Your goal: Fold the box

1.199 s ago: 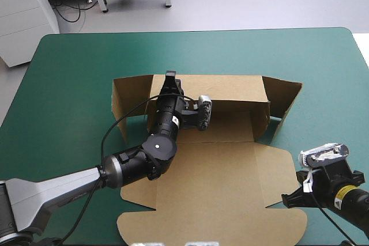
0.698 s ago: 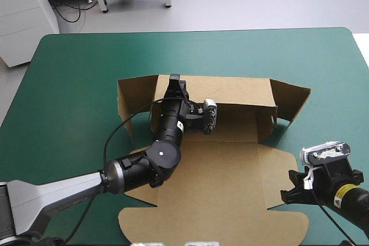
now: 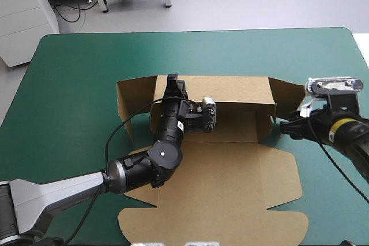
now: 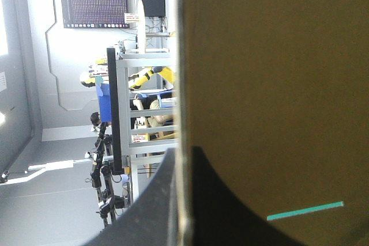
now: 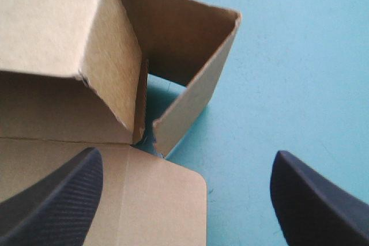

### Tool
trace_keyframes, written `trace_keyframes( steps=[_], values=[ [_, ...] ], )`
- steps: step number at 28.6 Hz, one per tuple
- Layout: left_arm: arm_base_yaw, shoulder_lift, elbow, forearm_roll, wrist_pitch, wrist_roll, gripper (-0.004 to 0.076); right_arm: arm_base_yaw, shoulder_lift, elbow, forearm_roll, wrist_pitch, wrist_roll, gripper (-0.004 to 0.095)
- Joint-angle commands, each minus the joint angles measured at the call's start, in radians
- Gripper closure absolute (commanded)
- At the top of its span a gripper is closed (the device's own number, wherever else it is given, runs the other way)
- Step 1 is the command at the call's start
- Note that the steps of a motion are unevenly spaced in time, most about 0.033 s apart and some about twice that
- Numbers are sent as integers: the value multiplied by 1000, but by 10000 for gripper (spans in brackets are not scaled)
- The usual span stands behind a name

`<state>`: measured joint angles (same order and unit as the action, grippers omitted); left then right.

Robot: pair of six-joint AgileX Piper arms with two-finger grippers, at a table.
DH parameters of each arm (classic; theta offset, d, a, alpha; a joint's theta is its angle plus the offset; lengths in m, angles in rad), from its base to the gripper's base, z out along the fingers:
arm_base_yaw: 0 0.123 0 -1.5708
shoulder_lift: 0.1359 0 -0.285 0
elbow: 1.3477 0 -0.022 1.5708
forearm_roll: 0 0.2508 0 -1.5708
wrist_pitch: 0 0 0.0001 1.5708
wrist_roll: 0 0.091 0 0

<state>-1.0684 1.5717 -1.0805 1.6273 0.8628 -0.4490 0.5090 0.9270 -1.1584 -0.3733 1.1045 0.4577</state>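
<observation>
At the table's [image 3: 69, 73] middle, the box [image 3: 230, 182] had its far wall and side flaps raised, nothing tucked, I judged. My left gripper [image 3: 171, 79] pinched that wall; my right gripper [image 5: 187, 156], jaws spread, hovered toward the table's right edge.

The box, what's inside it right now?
Only the left gripper, shut on the box at its back wall. Its arm covers part of the floor panel, hiding whatever lies beneath.

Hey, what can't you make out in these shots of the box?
High view: how the left gripper grips the box; its own wrist covers the grip.
Left wrist view: the box's shape; board close up fills the right half of the view.
Right wrist view: most of the box, cut off by the edge.
</observation>
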Motion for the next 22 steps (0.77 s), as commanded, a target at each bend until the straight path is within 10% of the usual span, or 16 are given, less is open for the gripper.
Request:
trace_keyframes(
  steps=[1,12,22],
  values=[
    [-11,-40,-26,73,58,-18,756,-49,74,-107,3,-23,-64,170],
    [-11,-40,-26,73,79,-18,756,-588,335,-360,620,4,-552,172],
    [-11,-40,-26,93,79,-18,756,-662,631,-705,676,142,-543,174]
  ],
)
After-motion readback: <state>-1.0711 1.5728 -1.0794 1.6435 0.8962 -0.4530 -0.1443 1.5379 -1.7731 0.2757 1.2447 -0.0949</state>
